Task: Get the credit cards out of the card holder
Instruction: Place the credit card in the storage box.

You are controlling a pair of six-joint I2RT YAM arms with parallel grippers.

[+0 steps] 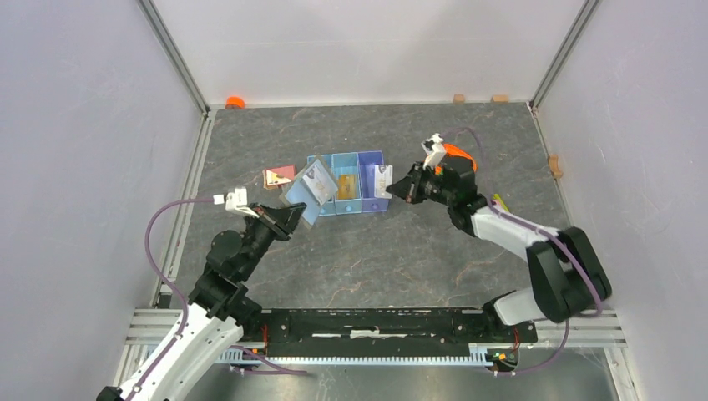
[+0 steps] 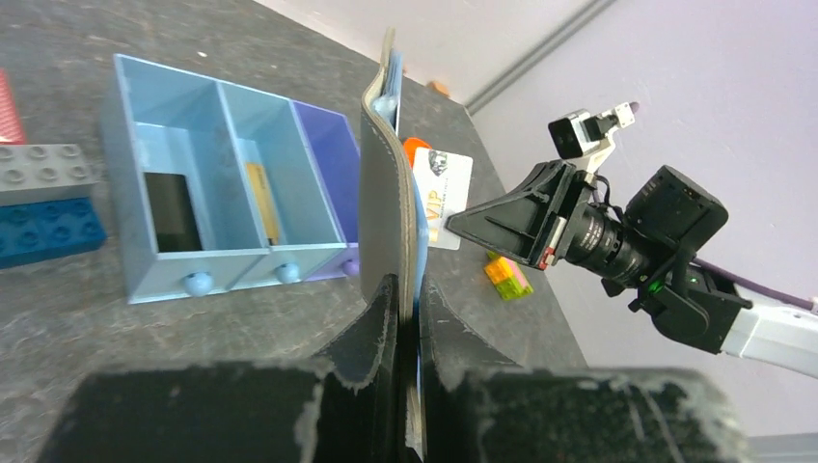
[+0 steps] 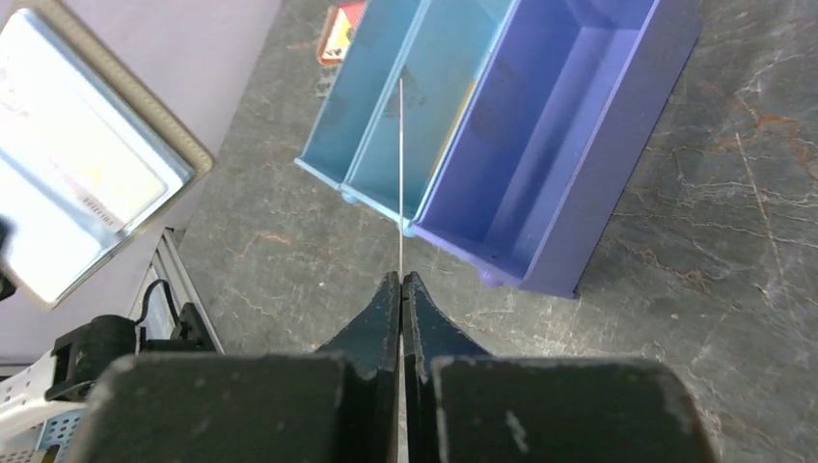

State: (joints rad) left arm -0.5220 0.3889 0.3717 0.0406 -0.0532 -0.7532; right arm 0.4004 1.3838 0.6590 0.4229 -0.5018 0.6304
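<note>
My left gripper (image 1: 290,219) is shut on the lower edge of the grey-taupe card holder (image 1: 305,190) and holds it open and raised, left of the tray. In the left wrist view the holder (image 2: 388,203) stands edge-on between the shut jaws (image 2: 410,289). A pale card (image 3: 82,169) still lies in its blue-grey inside. My right gripper (image 1: 395,189) is shut on a white credit card (image 1: 382,179) over the tray's purple end. The left wrist view shows that card (image 2: 448,193) clear of the holder. In the right wrist view it is a thin edge-on line (image 3: 400,164) above the fingertips (image 3: 400,280).
The blue-and-purple three-compartment tray (image 1: 371,203) holds a black card (image 2: 172,210) and a tan card (image 2: 260,198). A red-pink block (image 1: 279,176) lies left of it. Grey (image 2: 39,164) and blue bricks (image 2: 43,230) lie nearby. A yellow-green block (image 2: 508,277) sits by the right arm.
</note>
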